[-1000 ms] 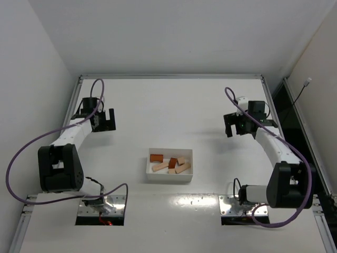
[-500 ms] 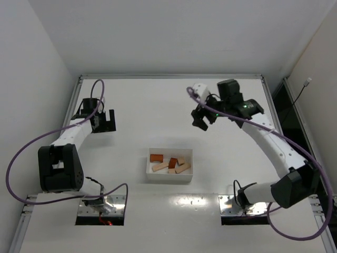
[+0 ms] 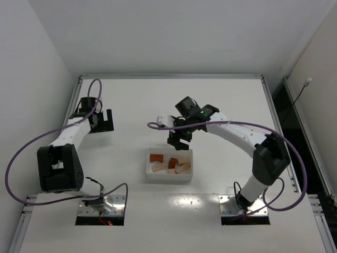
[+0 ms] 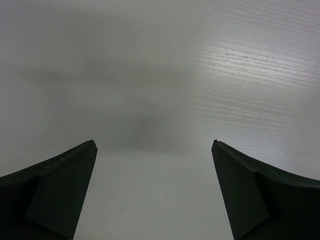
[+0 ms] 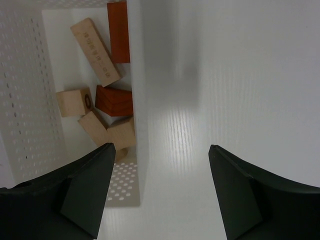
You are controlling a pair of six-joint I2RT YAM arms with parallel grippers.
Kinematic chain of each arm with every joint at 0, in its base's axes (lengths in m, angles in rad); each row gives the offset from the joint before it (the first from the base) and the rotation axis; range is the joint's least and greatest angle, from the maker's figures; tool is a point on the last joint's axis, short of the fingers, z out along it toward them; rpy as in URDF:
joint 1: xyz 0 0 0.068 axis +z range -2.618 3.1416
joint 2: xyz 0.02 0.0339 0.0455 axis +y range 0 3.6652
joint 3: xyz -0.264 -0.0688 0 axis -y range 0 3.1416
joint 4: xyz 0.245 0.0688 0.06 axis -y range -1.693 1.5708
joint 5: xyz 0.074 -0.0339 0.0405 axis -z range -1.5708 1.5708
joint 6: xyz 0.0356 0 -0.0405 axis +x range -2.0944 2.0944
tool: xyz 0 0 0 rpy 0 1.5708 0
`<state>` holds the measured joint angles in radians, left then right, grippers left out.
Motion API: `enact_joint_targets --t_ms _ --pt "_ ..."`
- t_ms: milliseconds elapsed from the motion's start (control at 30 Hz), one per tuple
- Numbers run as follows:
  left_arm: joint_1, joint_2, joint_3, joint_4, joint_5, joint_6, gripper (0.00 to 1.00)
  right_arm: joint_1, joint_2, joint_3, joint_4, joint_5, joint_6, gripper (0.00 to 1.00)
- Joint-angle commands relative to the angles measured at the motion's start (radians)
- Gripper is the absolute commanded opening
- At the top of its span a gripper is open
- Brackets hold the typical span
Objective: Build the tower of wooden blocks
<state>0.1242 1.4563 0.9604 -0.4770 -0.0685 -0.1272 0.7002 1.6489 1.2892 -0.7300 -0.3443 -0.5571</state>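
Nothing stacked yet: wood blocks (image 3: 169, 163) all in tray (image 3: 168, 178). R gripper (image 3: 178, 143) over tray's far rim, L gripper (image 3: 104, 121) well left; both jaws spread, empty.

The white rectangular plastic tray (image 5: 25, 75) carries rows of small round holes across its walls. In it, pale tan wooden blocks (image 5: 95, 51), one cube marked with a dark ring, mix with reddish-brown wooden blocks (image 5: 114, 100). The white table top (image 5: 240, 75) shows fine parallel grain. Purple cables (image 3: 95, 80) trail from white arms (image 3: 237, 132) with black joints. The left gripper (image 4: 155, 150) and right gripper (image 5: 160, 150) are dull black.
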Motion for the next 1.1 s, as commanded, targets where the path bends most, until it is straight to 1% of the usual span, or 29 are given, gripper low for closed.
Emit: enact_joint_targets --t_ms 0,167,267,333,367,567,700,733,800,833,867,967,1033,1067 --pt "0.02 -0.031 0.035 -0.014 -0.027 -0.015 1.0 0.033 0.04 0.064 0.009 -0.027 -0.05 0.73" --pt "0.029 -0.04 0.035 -0.023 -0.036 0.006 1.0 0.064 0.086 0.096 -0.002 -0.057 -0.06 0.73" --pt "0.029 -0.04 0.026 -0.023 -0.047 0.015 1.0 0.085 0.095 0.087 -0.002 -0.068 -0.069 0.7" --pt "0.038 -0.04 0.026 -0.023 -0.056 0.015 1.0 0.096 0.104 0.078 -0.002 -0.068 -0.069 0.67" --pt "0.038 -0.04 0.026 -0.023 -0.056 0.015 1.0 0.096 0.104 0.078 -0.002 -0.068 -0.069 0.62" --pt "0.049 -0.021 0.046 -0.023 -0.056 0.015 1.0 0.096 0.189 0.055 -0.02 -0.068 -0.078 0.47" --pt "0.049 -0.01 0.055 -0.032 -0.065 0.015 1.0 0.087 0.236 0.055 -0.02 -0.068 -0.078 0.42" --pt "0.049 -0.01 0.064 -0.032 -0.065 0.015 1.0 0.087 0.236 0.055 -0.02 -0.056 -0.078 0.38" --pt "0.049 -0.001 0.064 -0.032 -0.065 0.015 1.0 0.087 0.261 0.055 -0.02 -0.056 -0.078 0.25" --pt "0.049 -0.001 0.064 -0.032 -0.065 0.015 1.0 0.078 0.261 0.055 -0.01 -0.042 -0.078 0.02" --pt "0.049 -0.001 0.064 -0.032 -0.065 0.024 1.0 0.078 0.261 0.055 -0.009 -0.033 -0.063 0.0" --pt "0.049 -0.001 0.064 -0.023 -0.065 0.024 1.0 0.068 0.227 0.041 0.038 0.014 -0.014 0.0" --pt "0.049 -0.001 0.064 -0.012 -0.074 0.012 1.0 0.068 0.156 0.013 0.119 0.077 0.026 0.0" --pt "0.049 0.009 0.075 -0.012 -0.085 0.003 1.0 0.059 0.129 0.004 0.159 0.118 0.083 0.0"
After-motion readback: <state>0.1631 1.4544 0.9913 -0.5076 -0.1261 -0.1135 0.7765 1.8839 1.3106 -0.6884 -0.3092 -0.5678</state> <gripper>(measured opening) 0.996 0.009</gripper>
